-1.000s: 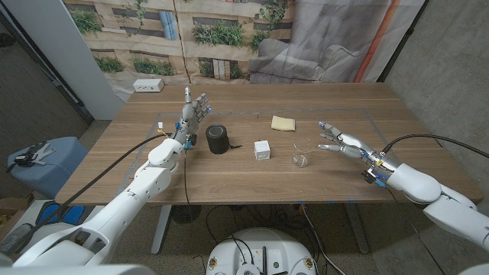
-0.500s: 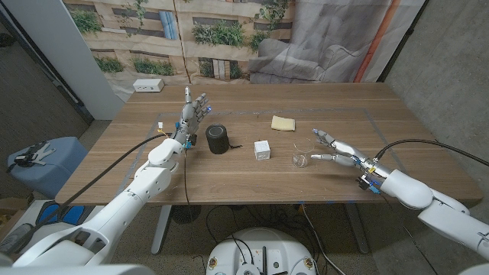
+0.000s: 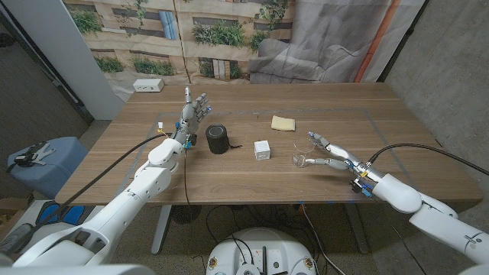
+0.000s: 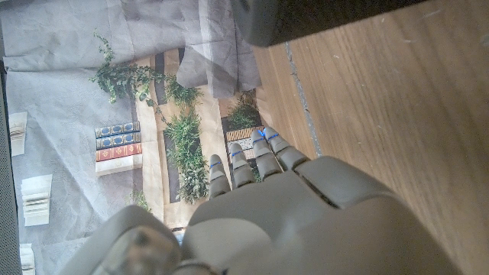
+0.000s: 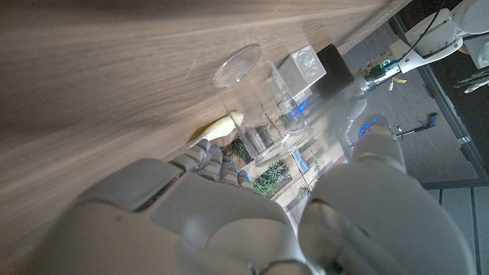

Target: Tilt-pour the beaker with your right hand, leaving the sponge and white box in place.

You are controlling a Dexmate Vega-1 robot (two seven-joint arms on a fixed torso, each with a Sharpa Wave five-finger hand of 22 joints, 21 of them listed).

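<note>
The clear glass beaker (image 3: 300, 158) stands upright on the wooden table (image 3: 229, 176), right of centre. My right hand (image 3: 324, 152) is just to its right with fingers spread towards it; its fingertips are close beside the glass and no grip shows. In the right wrist view the beaker (image 5: 263, 107) stands just beyond my right hand (image 5: 252, 218). The white box (image 3: 262, 149) sits left of the beaker, the yellow sponge (image 3: 283, 122) behind it. My left hand (image 3: 193, 113) is raised with fingers apart and holds nothing.
A black cylinder (image 3: 218, 139) with a cord stands right beside my left hand. A white device (image 3: 148, 85) lies at the table's far left corner. The right wrist view also takes in the white box (image 5: 304, 63) and sponge (image 5: 218, 128).
My right hand has moved down and slightly left towards the beaker, from close by to right beside it. The left arm, box and sponge have not moved.
</note>
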